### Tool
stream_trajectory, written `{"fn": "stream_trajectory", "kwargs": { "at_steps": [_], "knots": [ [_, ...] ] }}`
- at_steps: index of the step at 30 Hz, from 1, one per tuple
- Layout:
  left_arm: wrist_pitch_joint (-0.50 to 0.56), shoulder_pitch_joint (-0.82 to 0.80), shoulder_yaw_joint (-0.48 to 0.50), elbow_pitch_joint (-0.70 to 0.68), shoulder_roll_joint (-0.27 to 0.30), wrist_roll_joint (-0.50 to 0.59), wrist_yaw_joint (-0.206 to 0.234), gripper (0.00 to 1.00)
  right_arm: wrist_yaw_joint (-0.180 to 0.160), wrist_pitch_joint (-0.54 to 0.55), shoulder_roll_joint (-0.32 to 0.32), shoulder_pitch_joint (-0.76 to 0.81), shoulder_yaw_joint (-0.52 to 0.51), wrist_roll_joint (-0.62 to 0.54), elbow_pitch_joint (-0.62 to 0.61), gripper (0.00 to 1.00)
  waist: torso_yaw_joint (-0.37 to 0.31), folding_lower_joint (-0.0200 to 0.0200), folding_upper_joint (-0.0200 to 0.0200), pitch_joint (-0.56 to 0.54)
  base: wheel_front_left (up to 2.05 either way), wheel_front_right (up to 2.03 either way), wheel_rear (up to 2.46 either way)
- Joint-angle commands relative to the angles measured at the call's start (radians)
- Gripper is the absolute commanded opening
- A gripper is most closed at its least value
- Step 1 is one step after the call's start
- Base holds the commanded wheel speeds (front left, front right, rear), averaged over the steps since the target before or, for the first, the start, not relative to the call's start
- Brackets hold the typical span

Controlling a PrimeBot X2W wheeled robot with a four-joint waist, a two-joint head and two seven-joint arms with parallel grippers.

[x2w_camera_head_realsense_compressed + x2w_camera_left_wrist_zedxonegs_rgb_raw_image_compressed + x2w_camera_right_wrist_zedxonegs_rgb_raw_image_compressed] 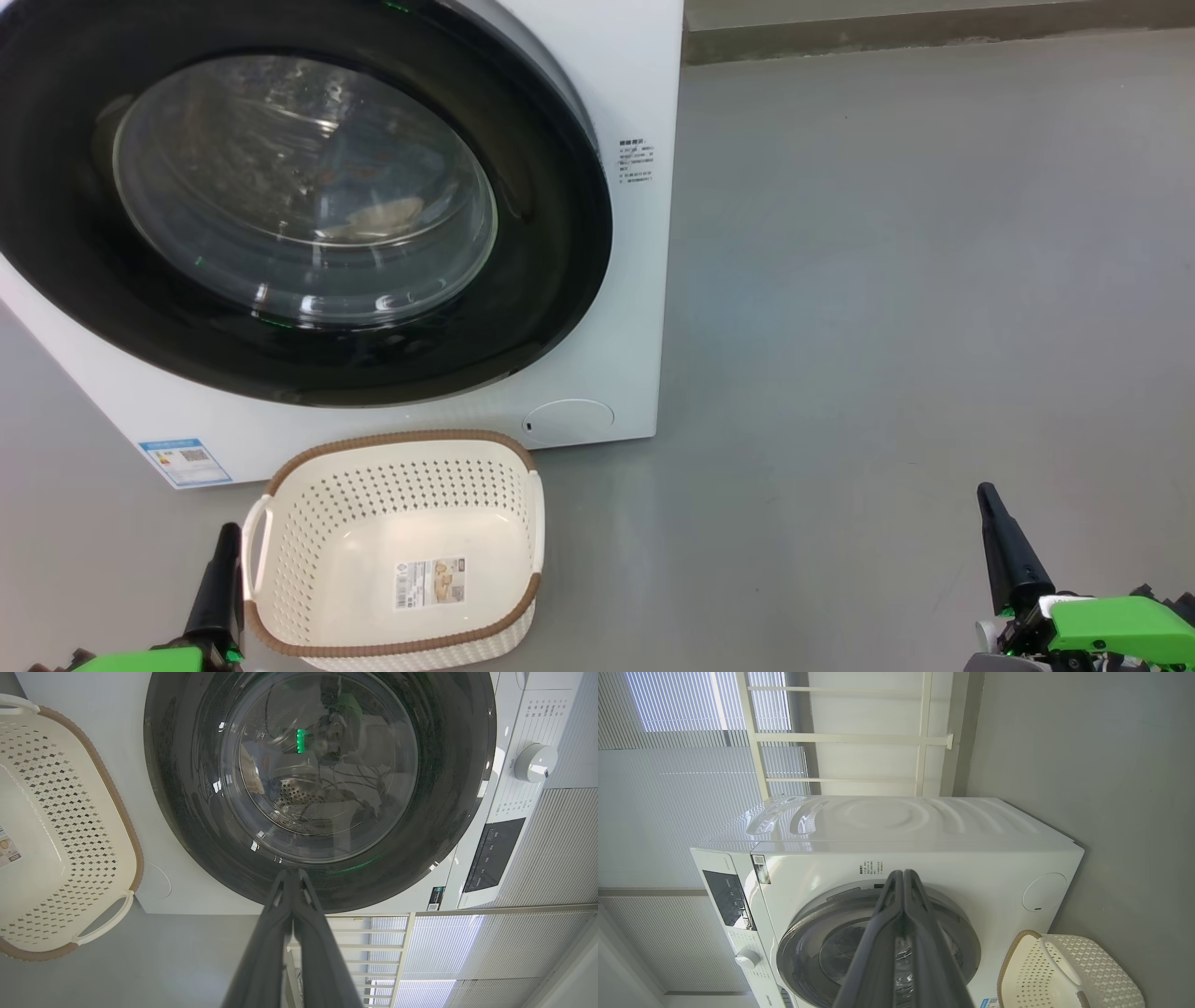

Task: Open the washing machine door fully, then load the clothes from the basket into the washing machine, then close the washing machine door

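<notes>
A: How are the grippers held?

B: Both are pressed shut, and nothing is gripped. The left gripper (pixel 227 537) is seen low at the left, just beside the basket (pixel 401 437). The right gripper (pixel 990 499) is set well apart, over bare floor (pixel 887 327).

A: What is found in the basket?

B: Nothing. Only a sticker (pixel 429 582) is seen on its bottom. Its handles are set left and right across the head view.

A: And beyond it?

B: The door (pixel 551 243) lies straight ahead of the left gripper, so that arm is judged the nearer. It appears to be shut flush on the machine (pixel 639 308). Behind the glass (pixel 280 168) a pale patch is made out, taken to be the clothes (pixel 381 220), though it is blurred.

A: What is left?

B: Little, it is judged: loading and closing look done, so only a withdrawal seems called for.
</notes>
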Motion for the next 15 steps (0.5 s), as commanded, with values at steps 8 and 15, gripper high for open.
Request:
{"fn": "stream_trajectory", "kwargs": {
  "at_steps": [8,15],
  "knots": [
    [0.003,-0.038,0.031,-0.018,0.018,-0.003,-0.003,0.0,-0.001,0.008,-0.007,-0.04,0.024,0.004,-0.029,0.0,0.0,0.0,0.0,0.0,0.0,0.0,0.0],
    [0.003,-0.038,0.031,-0.018,0.018,-0.003,-0.003,0.0,-0.001,0.008,-0.007,-0.04,0.024,0.004,-0.029,0.0,0.0,0.0,0.0,0.0,0.0,0.0,0.0]
  ]
}}
